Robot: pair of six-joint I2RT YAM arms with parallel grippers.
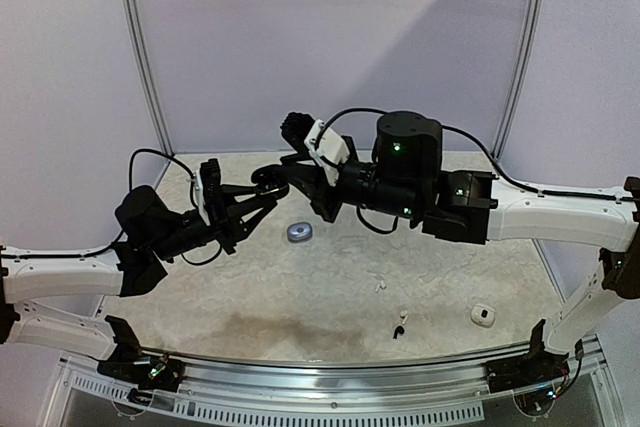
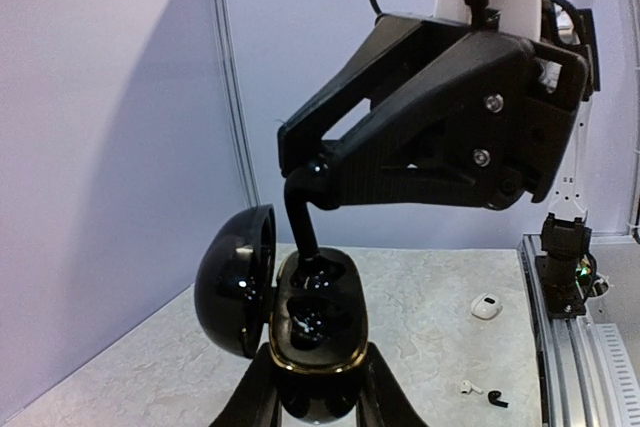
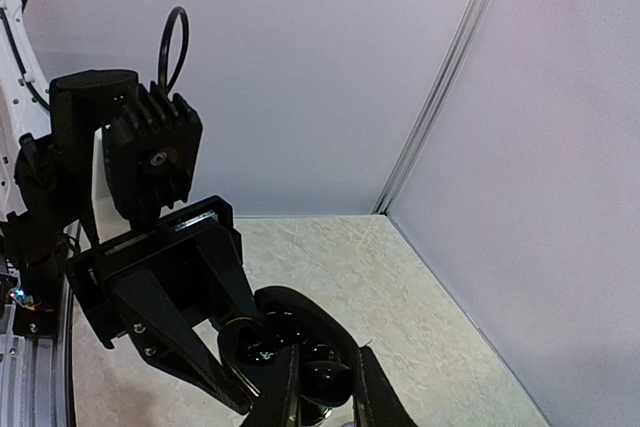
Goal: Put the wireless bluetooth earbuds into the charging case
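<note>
Our left gripper (image 2: 315,399) clamps the open case (image 2: 322,332) while our right gripper (image 2: 316,177) pinches an earbud (image 2: 300,222), pointing down into it.

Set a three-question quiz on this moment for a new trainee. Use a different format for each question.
1. True or false: the black charging case gripped by the left gripper has its lid shut.
2. Multiple choice: what does the right gripper pinch over the open case? A) a white earbud B) a black earbud C) a cable
3. Fill in: in the top view, the white case lies on the table nearer the ____ arm's base.

Key: 1 false, the lid stands open; 2 B; 3 right.
</note>
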